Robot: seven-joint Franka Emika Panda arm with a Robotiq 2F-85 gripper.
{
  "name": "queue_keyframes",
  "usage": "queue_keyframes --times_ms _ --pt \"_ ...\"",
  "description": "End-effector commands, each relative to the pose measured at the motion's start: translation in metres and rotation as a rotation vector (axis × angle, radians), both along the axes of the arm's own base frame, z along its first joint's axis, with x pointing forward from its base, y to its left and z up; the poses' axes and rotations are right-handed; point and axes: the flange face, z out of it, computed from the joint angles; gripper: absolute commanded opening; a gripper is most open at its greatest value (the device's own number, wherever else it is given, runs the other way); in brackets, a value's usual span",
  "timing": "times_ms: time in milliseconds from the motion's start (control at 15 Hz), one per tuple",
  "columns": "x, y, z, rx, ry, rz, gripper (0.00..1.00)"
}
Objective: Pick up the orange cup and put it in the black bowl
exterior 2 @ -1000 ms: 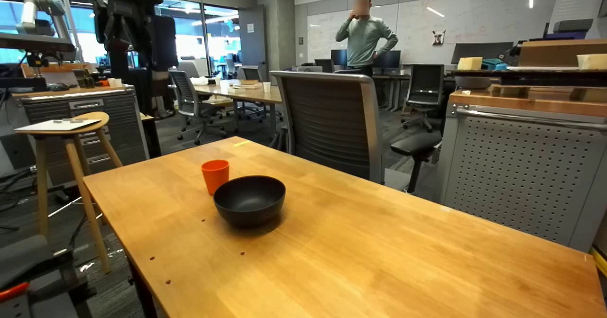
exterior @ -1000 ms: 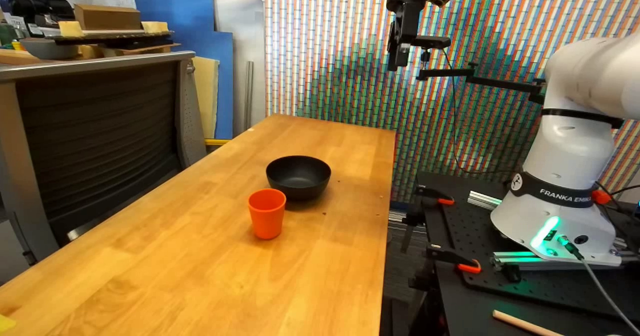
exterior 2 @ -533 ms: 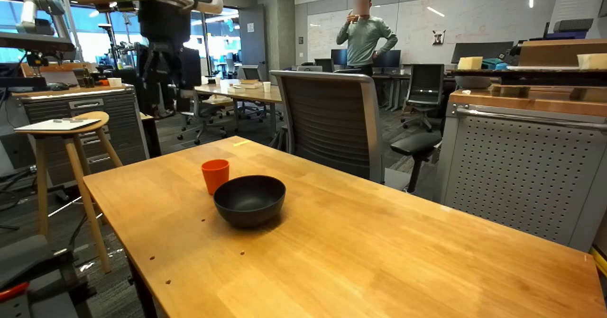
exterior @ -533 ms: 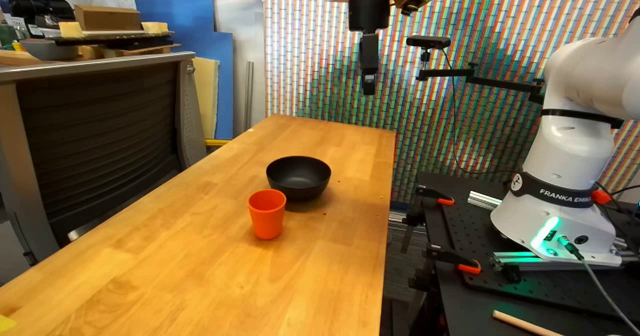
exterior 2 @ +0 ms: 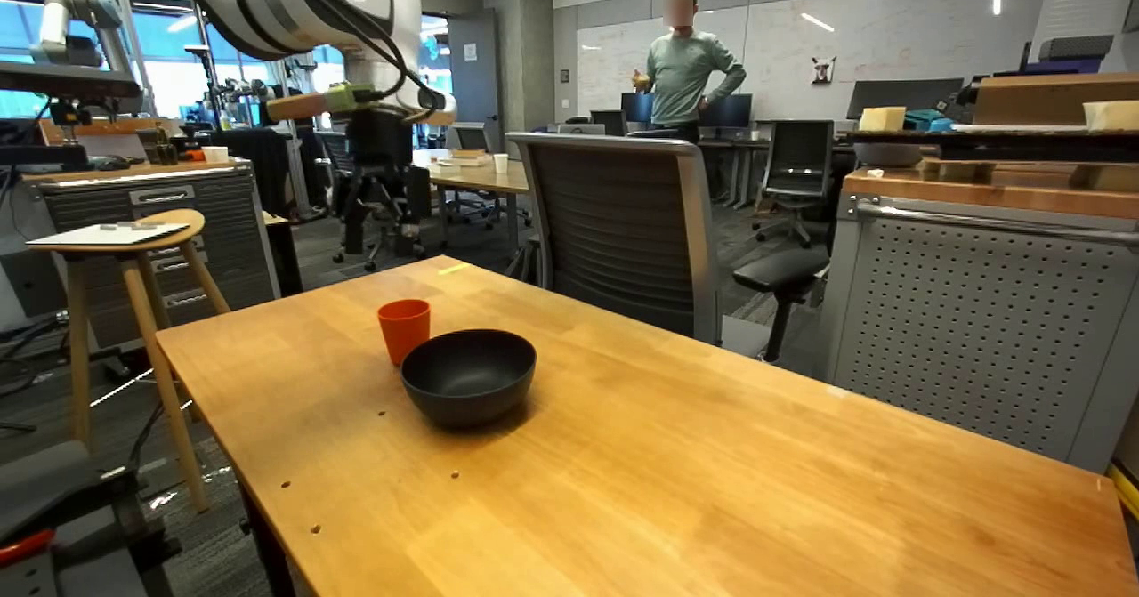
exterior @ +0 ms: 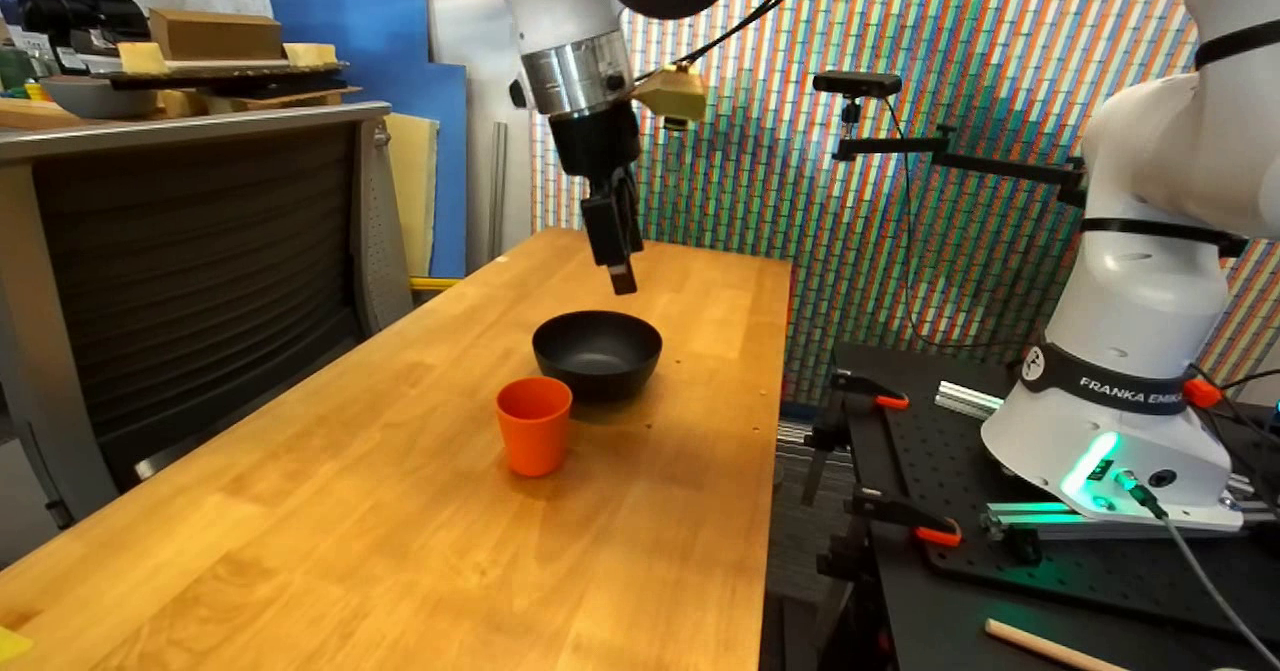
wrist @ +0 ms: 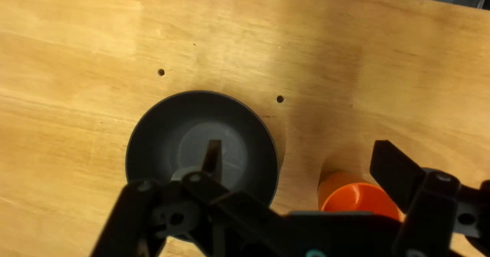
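Gripper [wrist: 300, 159] hides pt of blk bowl [wrist: 191, 138] & cup [wrist: 356, 197], wrist view

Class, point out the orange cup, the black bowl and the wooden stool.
Orange cup [exterior: 534, 439], in an exterior view: outer side wall.
Black bowl [wrist: 195, 148], in the wrist view: inner floor.
Wooden stool [exterior 2: 189, 218], in an exterior view: bare part of its seat.

A narrow gap separates cup [wrist: 358, 197] from bowl [wrist: 195, 132].
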Motion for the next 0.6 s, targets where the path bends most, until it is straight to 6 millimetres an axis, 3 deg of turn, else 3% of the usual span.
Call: queue_keyframes --times_ms 0,333,533 --pt "0.048 0.011 -0.024 -0.067 0.02 -0.009 1.0" --pt "0.085 0.024 -0.055 -0.077 0.053 0.005 1.0" --pt "0.093 0.036 -0.072 -0.048 0.109 0.006 1.0"
